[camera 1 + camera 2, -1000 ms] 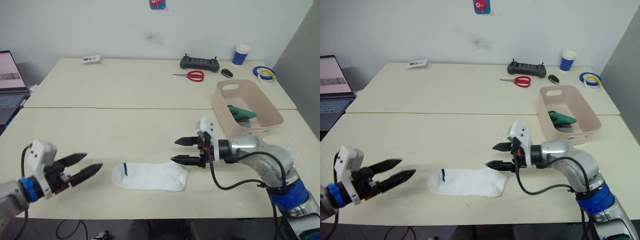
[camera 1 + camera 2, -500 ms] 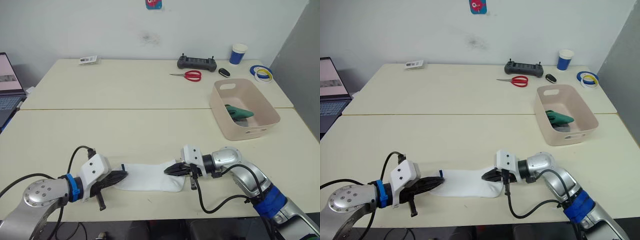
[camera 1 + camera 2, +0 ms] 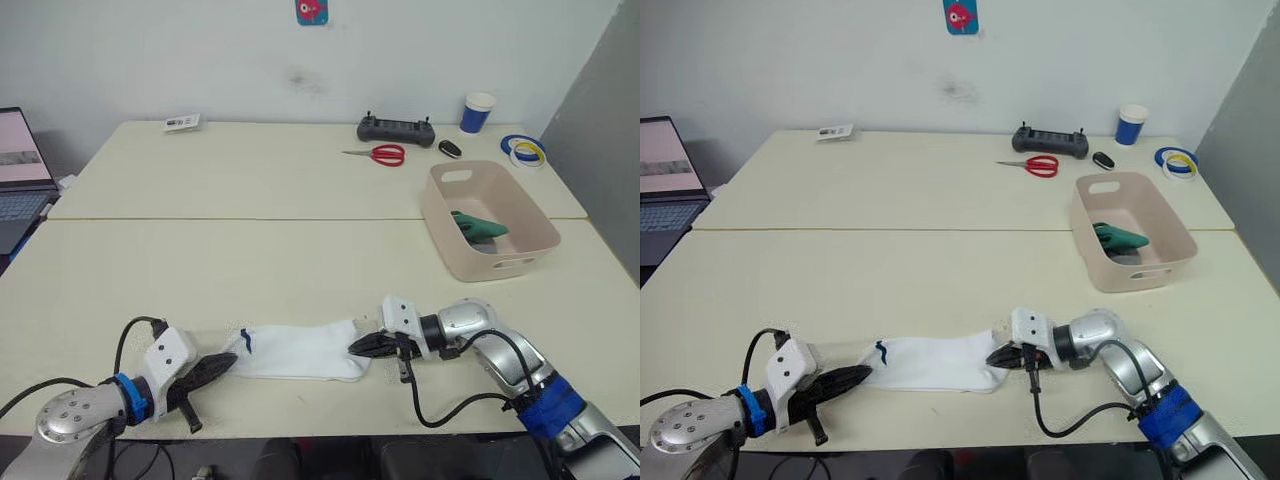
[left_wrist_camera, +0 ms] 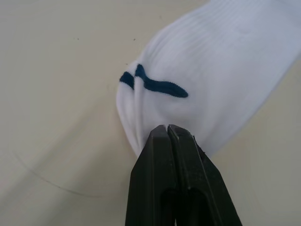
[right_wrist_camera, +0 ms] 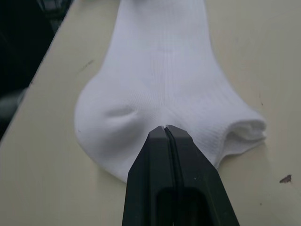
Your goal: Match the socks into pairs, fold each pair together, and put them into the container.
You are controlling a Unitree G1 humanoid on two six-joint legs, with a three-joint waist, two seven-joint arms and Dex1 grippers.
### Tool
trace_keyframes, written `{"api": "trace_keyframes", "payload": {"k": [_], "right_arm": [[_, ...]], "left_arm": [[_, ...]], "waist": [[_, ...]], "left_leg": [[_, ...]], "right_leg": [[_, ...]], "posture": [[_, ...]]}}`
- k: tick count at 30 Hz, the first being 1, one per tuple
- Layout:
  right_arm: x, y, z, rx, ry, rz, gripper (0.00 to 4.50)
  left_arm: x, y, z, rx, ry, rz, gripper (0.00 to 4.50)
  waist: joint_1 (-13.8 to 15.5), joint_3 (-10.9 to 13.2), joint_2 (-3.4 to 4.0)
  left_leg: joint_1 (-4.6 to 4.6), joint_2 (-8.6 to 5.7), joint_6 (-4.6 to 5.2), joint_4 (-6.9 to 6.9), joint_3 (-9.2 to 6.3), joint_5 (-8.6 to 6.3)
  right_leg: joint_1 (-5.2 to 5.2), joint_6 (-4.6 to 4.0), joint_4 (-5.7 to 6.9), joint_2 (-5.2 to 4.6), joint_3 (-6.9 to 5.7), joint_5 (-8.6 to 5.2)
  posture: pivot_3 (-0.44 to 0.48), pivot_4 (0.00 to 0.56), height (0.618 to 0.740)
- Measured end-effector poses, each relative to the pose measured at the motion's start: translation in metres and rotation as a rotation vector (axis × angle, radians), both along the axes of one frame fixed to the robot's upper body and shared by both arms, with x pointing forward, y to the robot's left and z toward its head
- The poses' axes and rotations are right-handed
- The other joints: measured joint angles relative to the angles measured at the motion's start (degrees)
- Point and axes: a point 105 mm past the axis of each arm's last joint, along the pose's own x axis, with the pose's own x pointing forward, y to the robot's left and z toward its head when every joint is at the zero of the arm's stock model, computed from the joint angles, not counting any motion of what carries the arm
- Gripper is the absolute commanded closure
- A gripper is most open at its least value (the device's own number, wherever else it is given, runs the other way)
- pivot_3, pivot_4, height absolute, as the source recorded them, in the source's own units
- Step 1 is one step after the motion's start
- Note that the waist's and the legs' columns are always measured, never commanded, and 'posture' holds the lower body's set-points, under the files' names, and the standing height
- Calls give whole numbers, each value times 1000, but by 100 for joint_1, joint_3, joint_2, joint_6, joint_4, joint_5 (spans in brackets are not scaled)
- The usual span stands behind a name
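Note:
A white sock (image 3: 300, 350) with a small dark blue mark lies flat near the table's front edge. My left gripper (image 3: 222, 366) is shut on its left end; in the left wrist view the closed tips (image 4: 167, 129) pinch the sock's edge just under the blue mark (image 4: 157, 84). My right gripper (image 3: 356, 347) is shut on the sock's right end, where the fabric puckers at the tips (image 5: 164, 128). The pale pink container (image 3: 447, 220) stands at the right, apart from both grippers. A dark green sock (image 3: 480, 225) lies inside it.
At the back right are red scissors (image 3: 380, 153), a black controller (image 3: 398, 128), a black fob (image 3: 451, 147), a blue paper cup (image 3: 477, 112) and tape rolls (image 3: 527, 150). A laptop (image 3: 20, 170) sits at the far left and a small card (image 3: 182, 122) at the back.
Both grippers were open and away from the sock a second ago. They came down to its two ends and shut on them. The sock still lies about as long as before.

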Motion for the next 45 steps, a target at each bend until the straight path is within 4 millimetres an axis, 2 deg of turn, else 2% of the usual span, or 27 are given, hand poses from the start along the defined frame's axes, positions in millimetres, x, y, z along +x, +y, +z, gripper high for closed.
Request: {"api": "trace_keyframes", "payload": {"k": [2, 4, 6, 10, 13, 15, 18, 19, 22, 24, 28, 33, 37, 40, 45], "right_arm": [[0, -1, 21, 60, 35, -34, 3924], [0, -8, 32, 75, 64, -64, 3248], [4, -19, 32, 49, 87, -125, 2515], [7, -26, 19, 16, 132, -206, 1043], [10, -20, 7, 19, 187, -253, 16], [9, -16, -2, -3, 204, -257, 4], [9, -17, -4, -29, 180, -254, 4], [8, -17, -5, -34, 180, -249, 0], [2, -12, -5, -34, 205, -219, 621], [-3, -8, -6, -37, 227, -192, 1239], [-11, 2, -11, -46, 262, -135, 2658], [-7, 5, -11, -53, 263, -133, 4467], [-3, -4, -12, -66, 271, -158, 4467], [4, -18, -3, -69, 262, -187, 4467], [19, -36, 2, -100, 235, -225, 4467]], "left_arm": [[4, 4, 17, -67, 0, 30, 3677], [8, 11, 31, -99, 6, 58, 3036], [10, 19, 38, -133, 28, 95, 2375], [7, 25, 27, -194, 132, 150, 1086], [6, 21, 17, -204, 164, 156, 156], [5, 16, 8, -199, 188, 159, 72], [8, 12, -1, -183, 200, 169, 72], [9, 10, -2, -181, 199, 168, 254], [9, 9, -4, -176, 194, 171, 987], [6, 7, -5, -180, 203, 165, 1589], [0, 2, -7, -182, 223, 149, 2840], [0, 1, -8, -189, 223, 152, 4475], [0, -6, -8, -199, 219, 133, 4475], [4, -18, -6, -224, 202, 114, 4475], [32, -39, 8, -246, 116, 78, 4475]], "waist": [[3, 0, -1], [4, 0, 1], [-2, 1, 1], [-14, 1, 0], [-24, 1, 1], [-17, 1, 1], [-10, -2, -4], [-10, -3, -5], [-8, -4, -4], [-8, -4, -4], [-11, -3, -4], [-10, -3, -4], [-3, -3, -3], [14, -2, -3], [18, -2, -3]], "left_leg": [[-3, 2, 0, 2, -14, 0], [0, 2, 0, 0, -17, 0], [0, 0, 0, 0, -12, 0], [-3, -1, 0, 0, -6, 0], [-2, 1, 0, -2, -7, 0], [-3, 1, 0, -2, -10, 0], [-2, -1, 0, 1, -9, 0], [-1, -2, 0, 1, -8, 0], [0, 0, 0, 0, -9, 0], [-1, 1, 0, 0, -9, 0], [-3, 1, 0, -1, -9, 0], [-3, -2, 0, 1, -8, 0], [-6, -3, 0, 1, -7, 0], [-6, -4, 0, 4, -8, 0], [-3, -5, 0, 9, -10, 0]], "right_leg": [[0, 0, 1, 2, -10, 0], [2, 0, 0, 3, -12, 0], [2, -1, -3, 3, -8, -1], [-4, 0, -5, 3, -6, -1], [-5, 0, -2, 4, -2, -1], [-5, -1, -2, 4, -5, -1], [-2, -1, -3, 3, -4, -1], [1, -1, -3, 3, -3, -1], [1, -1, -3, 3, -4, -1], [-1, -1, -3, 3, -4, -1], [-3, -1, -3, 3, -4, -1], [-2, -1, -3, 3, -3, -1], [-3, -1, -4, 2, -3, -1], [-1, -1, -4, 2, -5, 0], [4, 6, -1, 7, -6, 7]], "posture": [[0, 150, 740], [0, 150, 740], [0, 150, 740], [0, 150, 740], [0, 150, 740], [0, 150, 740], [0, 150, 740], [0, 150, 740], [0, 150, 740], [0, 150, 740], [0, 150, 740], [0, 150, 740], [0, 150, 740], [0, 150, 740], [0, 150, 740]]}}
